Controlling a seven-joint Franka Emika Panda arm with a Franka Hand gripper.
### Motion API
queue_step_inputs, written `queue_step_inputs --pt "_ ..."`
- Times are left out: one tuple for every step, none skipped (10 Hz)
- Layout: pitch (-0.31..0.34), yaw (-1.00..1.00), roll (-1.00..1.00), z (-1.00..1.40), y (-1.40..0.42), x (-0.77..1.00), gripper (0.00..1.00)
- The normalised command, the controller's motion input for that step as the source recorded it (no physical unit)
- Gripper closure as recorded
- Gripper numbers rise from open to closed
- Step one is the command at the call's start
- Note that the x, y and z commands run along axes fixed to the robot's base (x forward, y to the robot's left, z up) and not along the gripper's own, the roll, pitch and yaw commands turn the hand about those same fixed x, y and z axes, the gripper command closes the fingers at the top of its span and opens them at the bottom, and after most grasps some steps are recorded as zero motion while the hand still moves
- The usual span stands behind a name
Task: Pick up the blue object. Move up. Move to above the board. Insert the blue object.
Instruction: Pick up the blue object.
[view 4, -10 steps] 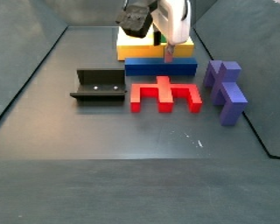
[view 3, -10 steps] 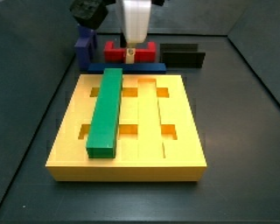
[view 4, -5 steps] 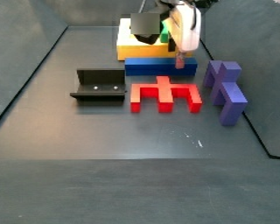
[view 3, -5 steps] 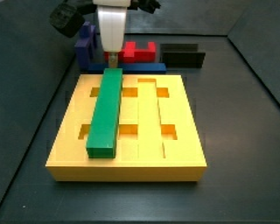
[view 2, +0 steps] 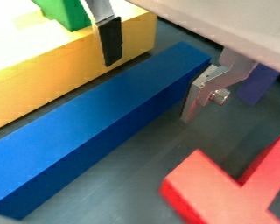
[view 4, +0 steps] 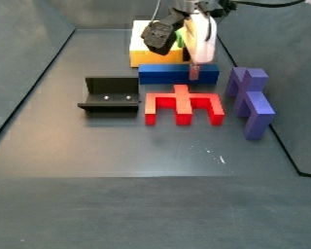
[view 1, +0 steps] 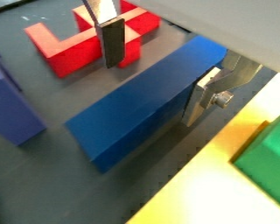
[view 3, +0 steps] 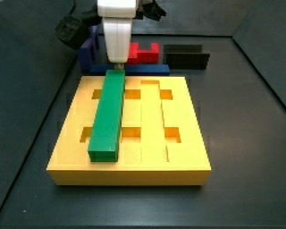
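The blue object (view 1: 143,105) lies flat on the floor just beyond the board's (view 3: 146,134) far edge, seen in both side views (view 4: 165,78). My gripper (view 4: 197,70) is open and hangs low over the bar's end nearest the purple-blue block. In both wrist views the gripper (view 1: 157,74) straddles the bar (view 2: 95,131), one dark pad (view 2: 109,39) on the board side and the other finger (view 2: 201,94) on the far side, neither clearly touching it. A green bar (view 3: 107,112) lies in one of the board's grooves.
A red comb-shaped piece (view 4: 182,104) lies just beyond the blue bar. The purple-blue stepped block (view 4: 249,97) stands near the bar's end, and the fixture (view 4: 109,95) stands past the red piece. Dark walls enclose the floor.
The gripper has slid along the blue bar toward the end by the purple-blue block and come down lower around it. The bar has not moved.
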Motion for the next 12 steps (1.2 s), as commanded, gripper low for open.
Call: queue_step_inputs --pt "0.064 -0.13 0.0 -0.05 0.03 0.14 0.0" --pt "0.027 -0.11 0.02 -0.14 0.02 0.07 0.0" --pt "0.004 -0.15 0.03 -0.17 0.0 0.0 0.0" --pt "0.004 -0.2 0.04 -0.17 0.0 0.0 0.0" --pt "0.004 -0.16 0.04 -0.17 0.0 0.0 0.0" --pt "0.003 -0.1 0.04 -0.17 0.0 0.05 0.0" --pt "0.04 -0.02 0.06 -0.16 0.0 0.24 0.0" --pt "0.076 0.0 0.06 -0.08 0.0 0.32 0.0" --pt "0.046 -0.05 0.05 -0.11 0.0 0.16 0.0" --pt "0.02 -0.07 0.04 -0.17 0.0 0.05 0.0" --pt "0.011 -0.12 0.05 -0.14 0.0 0.0 0.0" --pt "0.01 -0.12 0.0 -0.03 0.0 0.0 0.0"
